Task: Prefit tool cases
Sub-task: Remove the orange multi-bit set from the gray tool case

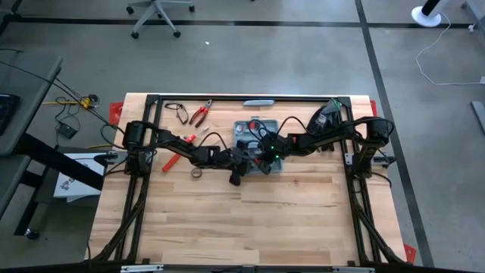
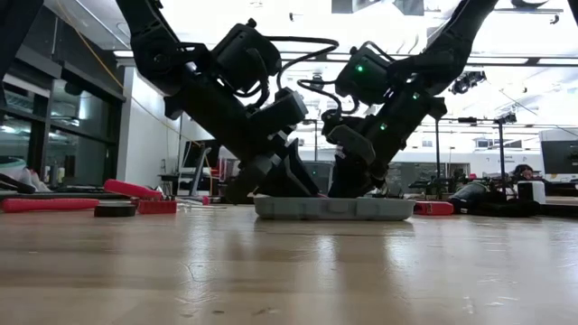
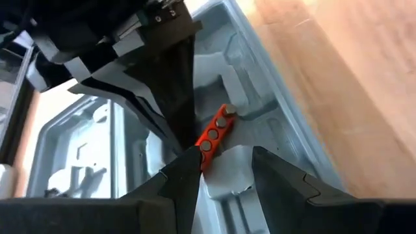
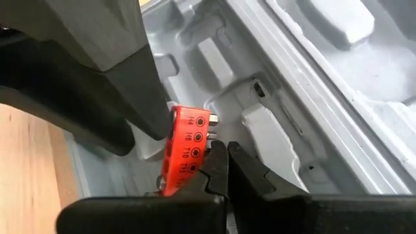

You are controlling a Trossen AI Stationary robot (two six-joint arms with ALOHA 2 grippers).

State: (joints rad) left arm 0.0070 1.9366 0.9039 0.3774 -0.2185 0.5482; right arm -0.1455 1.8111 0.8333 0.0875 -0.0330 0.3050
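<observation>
Grey-blue plastic is the material of the tool case (image 1: 256,144), which lies open and flat near the far middle of the wooden table (image 1: 250,220), with both arms bent over it. Inside, the moulded grey tray shows several tool-shaped slots, most of them empty as far as the wrist views let me see.

The step in hand seems to be the seating of a small red bit holder (image 3: 214,133) into its slot. The left gripper (image 3: 224,172) hangs just above this piece with its fingers apart, one finger on each side and not clearly pressing it (I judge it as released, not grasping). The right gripper (image 4: 224,162) has its fingers clenched together with nothing between them, and its tip is touching or almost touching the side of the red holder, as if to push it.

In the right wrist view the holder stands tilted on its edge, not lying flat, so it is probably not yet seated. The next move calls for a gentle push to lay it down into the recess, while the left gripper closes at the holder. Other red-handled tools (image 1: 200,114) lie on the table beside the case, waiting.
</observation>
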